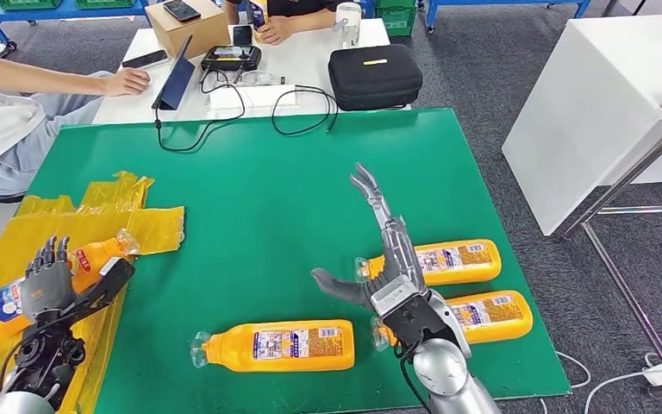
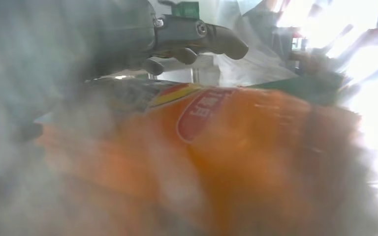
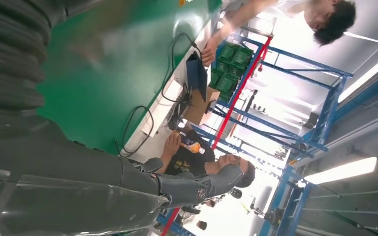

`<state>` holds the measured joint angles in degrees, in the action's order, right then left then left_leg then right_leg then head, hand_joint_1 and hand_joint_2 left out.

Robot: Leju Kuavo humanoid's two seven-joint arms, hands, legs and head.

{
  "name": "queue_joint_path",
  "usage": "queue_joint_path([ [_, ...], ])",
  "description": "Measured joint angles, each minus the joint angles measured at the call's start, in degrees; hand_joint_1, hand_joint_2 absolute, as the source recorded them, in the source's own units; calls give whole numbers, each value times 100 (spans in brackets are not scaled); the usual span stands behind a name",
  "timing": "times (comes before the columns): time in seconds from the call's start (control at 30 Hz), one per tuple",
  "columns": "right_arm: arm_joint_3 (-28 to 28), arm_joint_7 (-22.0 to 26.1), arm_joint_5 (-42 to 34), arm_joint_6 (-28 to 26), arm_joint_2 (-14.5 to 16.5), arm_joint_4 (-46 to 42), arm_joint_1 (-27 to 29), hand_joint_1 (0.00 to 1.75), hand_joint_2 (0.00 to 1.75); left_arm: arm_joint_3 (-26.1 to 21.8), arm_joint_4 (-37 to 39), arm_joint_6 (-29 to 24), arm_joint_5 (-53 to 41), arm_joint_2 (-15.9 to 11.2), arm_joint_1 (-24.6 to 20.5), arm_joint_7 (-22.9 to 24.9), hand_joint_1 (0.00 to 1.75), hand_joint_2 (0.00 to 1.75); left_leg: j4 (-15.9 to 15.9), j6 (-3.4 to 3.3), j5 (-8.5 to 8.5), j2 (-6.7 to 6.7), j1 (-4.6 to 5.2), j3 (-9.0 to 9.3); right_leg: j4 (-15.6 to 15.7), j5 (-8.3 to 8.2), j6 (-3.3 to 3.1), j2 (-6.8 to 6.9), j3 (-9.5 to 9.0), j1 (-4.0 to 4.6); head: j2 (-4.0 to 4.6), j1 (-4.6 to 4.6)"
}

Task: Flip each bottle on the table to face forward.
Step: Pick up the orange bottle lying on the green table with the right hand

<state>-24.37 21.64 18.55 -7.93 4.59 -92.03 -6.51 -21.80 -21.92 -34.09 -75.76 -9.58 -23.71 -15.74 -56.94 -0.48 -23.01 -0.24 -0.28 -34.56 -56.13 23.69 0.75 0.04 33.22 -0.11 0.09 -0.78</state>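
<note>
My left robot hand (image 1: 47, 280) is open beside a bottle (image 1: 4, 302) over the yellow bag, long axis slanting away-right; right robot hand (image 1: 379, 259) spread, holding nothing, above 3 bottles on bench (image 1: 250, 181).

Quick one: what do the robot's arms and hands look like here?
Silver rounded joints at the forearms, black wrist sections with thin black cables. Left hand has a grey back and dark fingers; right hand is grey metallic with slim segmented fingers. Right wrist view shows a grey ribbed cover.
</note>
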Motion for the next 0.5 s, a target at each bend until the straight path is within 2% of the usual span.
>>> queue_joint_path([
  [0.1, -2, -10, 47, 2, 0, 50, -5, 0, 175, -76, -1, 0, 153, 41, -1, -175, 0, 175, 0, 0, 0, -3, 0, -1, 0, 0, 0, 4, 1, 0, 0, -1],
  [0.17, -14, -41, 229, 12, -5, 79, -6, 0, 175, -181, -28, 93, 633, 97, -4, -667, 0, 175, 0, -3, 3, -6, 0, 0, 1, 1, 0, 6, 3, 0, 0, -1],
  [0.27, -121, -121, 879, 73, -61, 125, -9, 0, 175, -460, -264, 934, 2019, 287, -35, -1806, 0, 175, -1, -9, 9, -28, 0, -2, 1, 2, 1, 30, 1, -1, 0, 0],
  [0.33, -271, -169, 1435, 127, -125, 183, -12, 0, 175, -561, -643, 1747, 2885, 474, 7, -2238, 0, 175, -1, -10, 10, -34, 0, -4, 1, 2, 2, 38, -2, 0, 0, 2],
  [0.4, -452, -188, 1811, 225, -195, 264, -13, 0, 175, -503, -1159, 2339, 3453, 673, 157, -2344, 0, 175, -1, -10, 9, -24, 0, -8, 1, -1, 2, 31, 3, 0, 1, 3],
  [0.5, -714, -130, 1944, 489, -318, 399, -19, 0, 175, -236, -1881, 2670, 3833, 894, 431, -2263, 0, 175, -3, -9, 9, -6, 1, -17, 1, -5, 3, 19, 18, -1, 0, 2],
])
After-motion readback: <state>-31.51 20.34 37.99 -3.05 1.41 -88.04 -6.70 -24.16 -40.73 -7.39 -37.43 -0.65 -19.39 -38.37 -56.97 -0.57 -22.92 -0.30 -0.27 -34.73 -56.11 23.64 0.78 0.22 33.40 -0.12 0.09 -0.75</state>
